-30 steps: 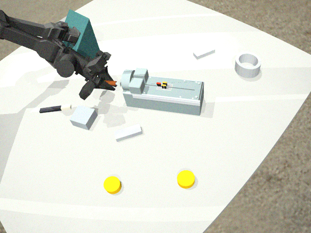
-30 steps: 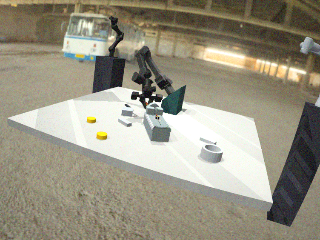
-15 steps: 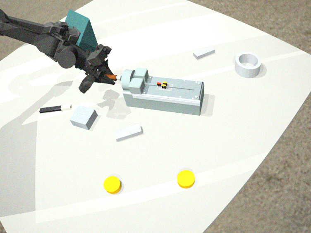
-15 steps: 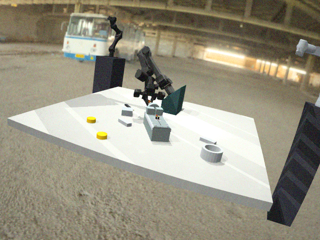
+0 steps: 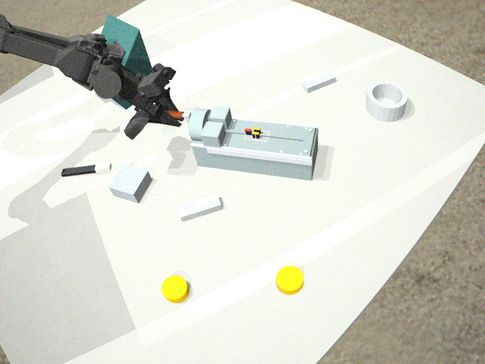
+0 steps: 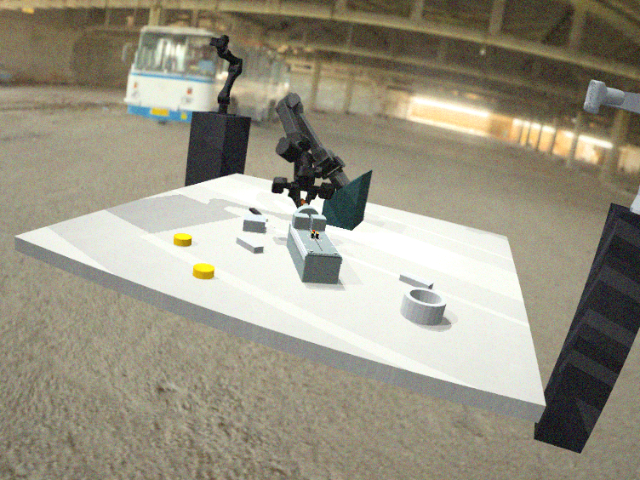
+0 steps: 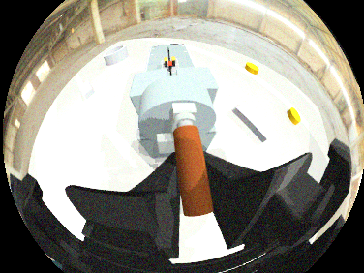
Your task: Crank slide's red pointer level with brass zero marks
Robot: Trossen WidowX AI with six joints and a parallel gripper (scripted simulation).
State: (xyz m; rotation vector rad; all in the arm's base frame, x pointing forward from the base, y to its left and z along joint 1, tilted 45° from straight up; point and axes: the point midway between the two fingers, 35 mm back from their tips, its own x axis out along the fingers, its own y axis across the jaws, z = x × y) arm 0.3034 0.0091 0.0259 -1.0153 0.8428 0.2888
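Observation:
The grey-green machine (image 5: 254, 162) (image 6: 320, 268) (image 7: 176, 89) stands on the table with its crank end toward my arm. My gripper (image 5: 180, 116) (image 6: 303, 202) (image 7: 192, 165) is shut on the orange crank handle (image 5: 175, 114) (image 7: 196, 186), with one finger on each side of it. The slide's red pointer (image 5: 247, 130) (image 7: 169, 63) sits at the slot on top. In the top view it lies a little to the crank side of the two brass zero marks, one mark (image 5: 257, 129) behind the slot and the other mark (image 5: 255, 133) in front; it is not level with them.
A teal wedge (image 5: 121, 33) (image 6: 349, 201) stands beside my arm. A grey block (image 5: 129, 182), a black-and-white bar (image 5: 80, 170) and a pale bar (image 5: 200, 206) lie before the machine. Two yellow discs (image 5: 175, 288) (image 5: 289, 279), another pale bar (image 5: 319, 82) and a grey ring (image 5: 386, 111) lie farther off.

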